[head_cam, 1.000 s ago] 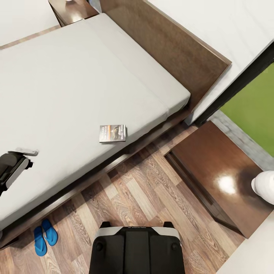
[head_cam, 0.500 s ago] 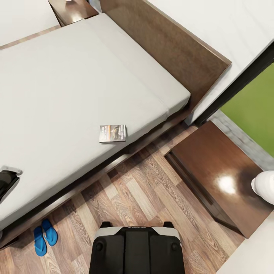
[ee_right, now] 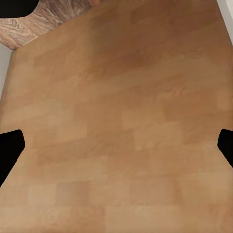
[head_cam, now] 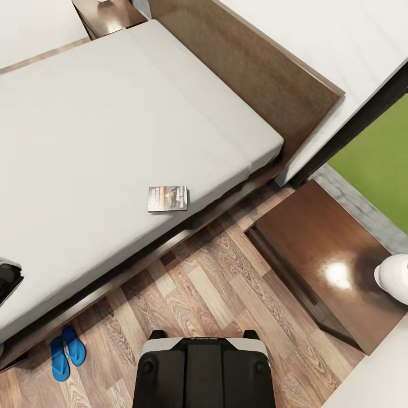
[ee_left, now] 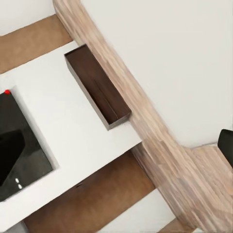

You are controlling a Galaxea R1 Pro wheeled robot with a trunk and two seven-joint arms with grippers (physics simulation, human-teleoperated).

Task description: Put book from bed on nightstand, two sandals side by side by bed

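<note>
Trunk (head_cam: 205, 371): glossy black panels, pale grey rim along the top, two round black fittings at the shoulders. Left arm (head_cam: 8, 279): black casing, white-edged. Black fingertips (ee_right: 9, 150) seen at right wrist.

One book (head_cam: 168, 198) lies on the one bed (head_cam: 102, 130), and two blue sandals (head_cam: 67, 352) sit on the floor at near left. Two nightstands show: one (head_cam: 331, 255) at right, another (head_cam: 107, 14) at far left.
</note>
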